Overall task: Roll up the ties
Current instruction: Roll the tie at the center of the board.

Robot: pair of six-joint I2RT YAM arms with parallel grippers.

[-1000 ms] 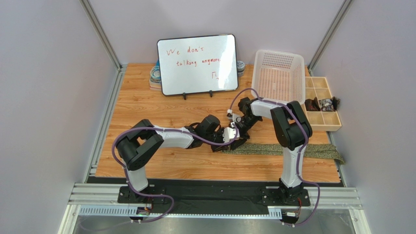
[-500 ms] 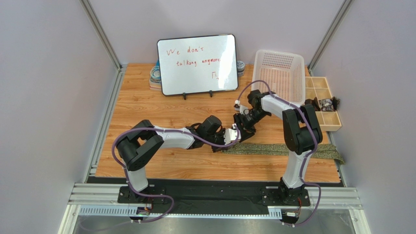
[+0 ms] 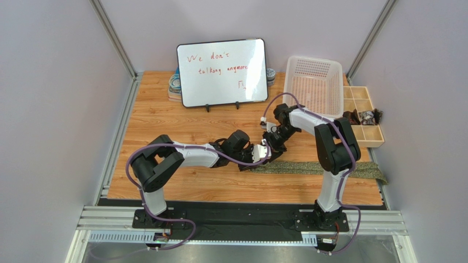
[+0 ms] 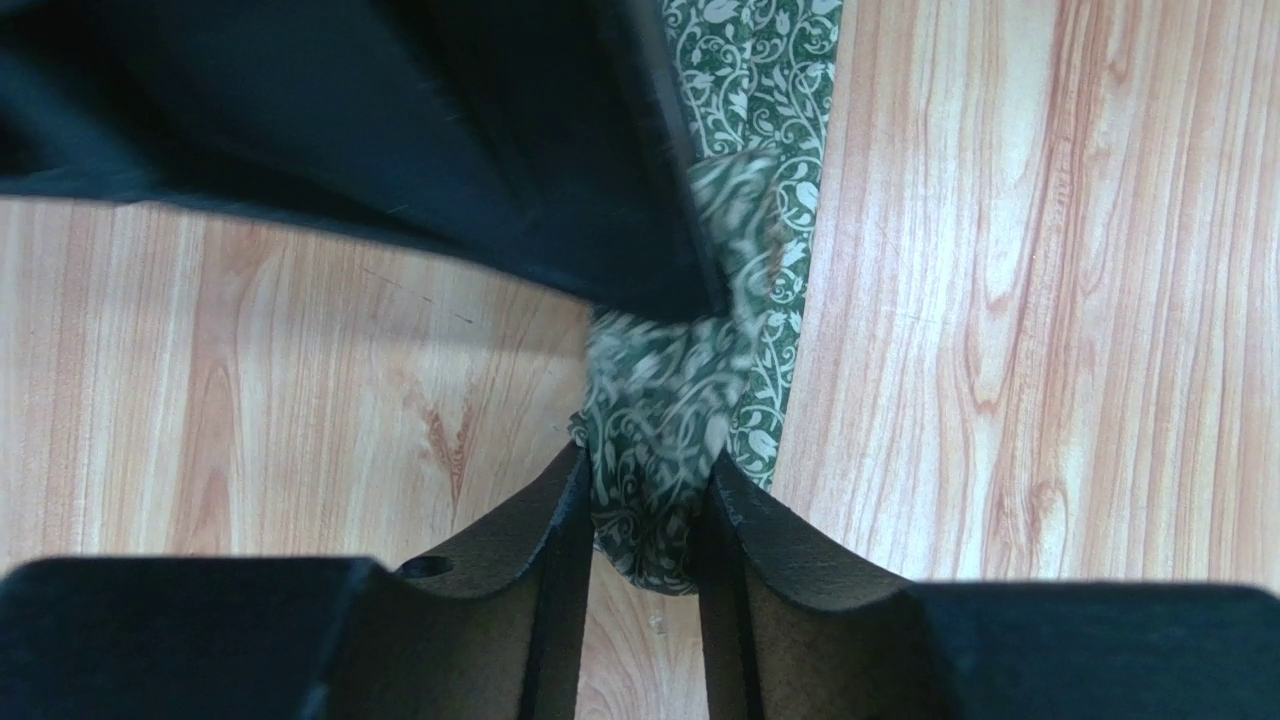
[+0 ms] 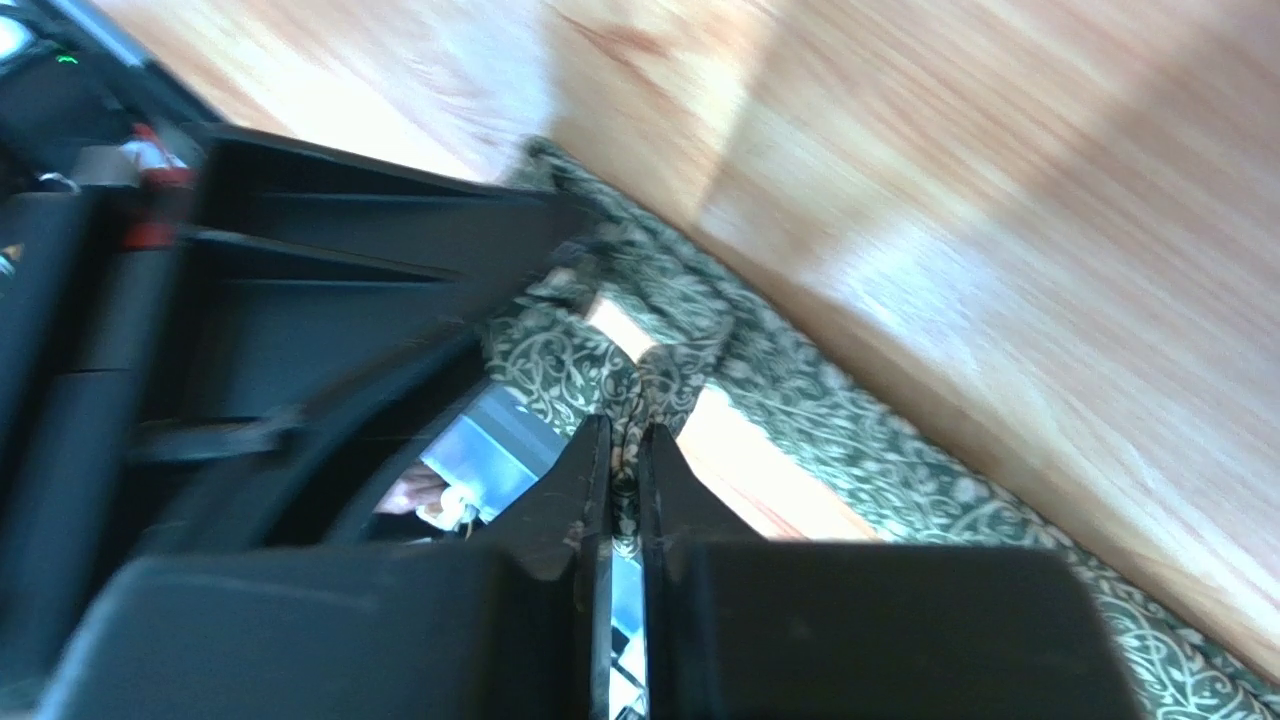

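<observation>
A green tie with a pale vine pattern [image 3: 324, 168] lies flat along the front of the wooden table, running right to the table's edge. Its left end is folded up into a small roll. My left gripper [image 3: 262, 157] is slightly open around that rolled end [image 4: 661, 435], the cloth loosely between both fingers. My right gripper [image 3: 273, 141] comes in from behind and is shut on a fold of the same end [image 5: 646, 375], just above the left gripper. The right gripper's black body [image 4: 376, 135] fills the top of the left wrist view.
A whiteboard [image 3: 222, 72] stands at the back centre. A white mesh basket [image 3: 313, 85] sits at the back right, with a wooden compartment tray [image 3: 362, 116] holding dark rolled items beside it. A coiled object [image 3: 174, 84] lies left of the whiteboard.
My right arm has moved up slightly, while its gripper stays on the tie's end. The left arm has barely moved.
</observation>
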